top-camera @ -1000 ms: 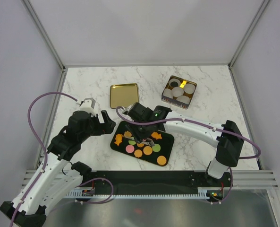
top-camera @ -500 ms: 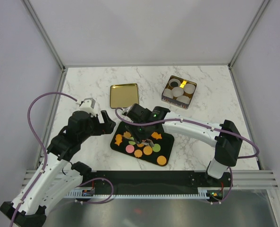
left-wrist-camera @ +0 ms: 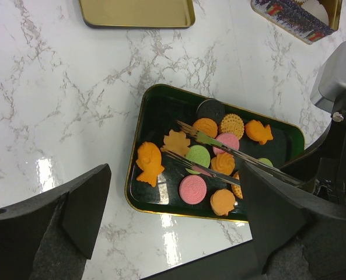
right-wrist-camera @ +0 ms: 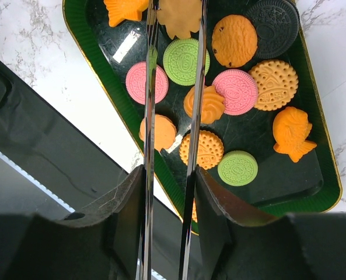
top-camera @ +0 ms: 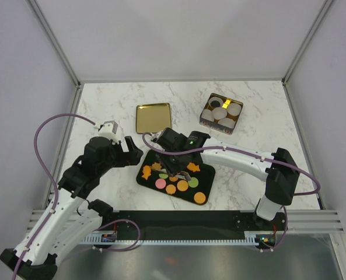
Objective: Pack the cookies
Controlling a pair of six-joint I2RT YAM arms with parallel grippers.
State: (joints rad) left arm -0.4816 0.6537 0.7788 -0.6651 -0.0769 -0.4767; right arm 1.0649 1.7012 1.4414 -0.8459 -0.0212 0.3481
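Shows next to no change since a second ago, with both arms where they were. At left, left gripper above bare tabletop, fingers spread wide, holding nothing. Centre: cookies lying flat in a dark green tray, partly hidden from above by the right gripper. Its fingers pinching metal tongs, prongs apart, tips either side of an orange leaf-shaped cookie; cannot tell whether touching. Behind, gold lid; farther right, tin with white paper cups.
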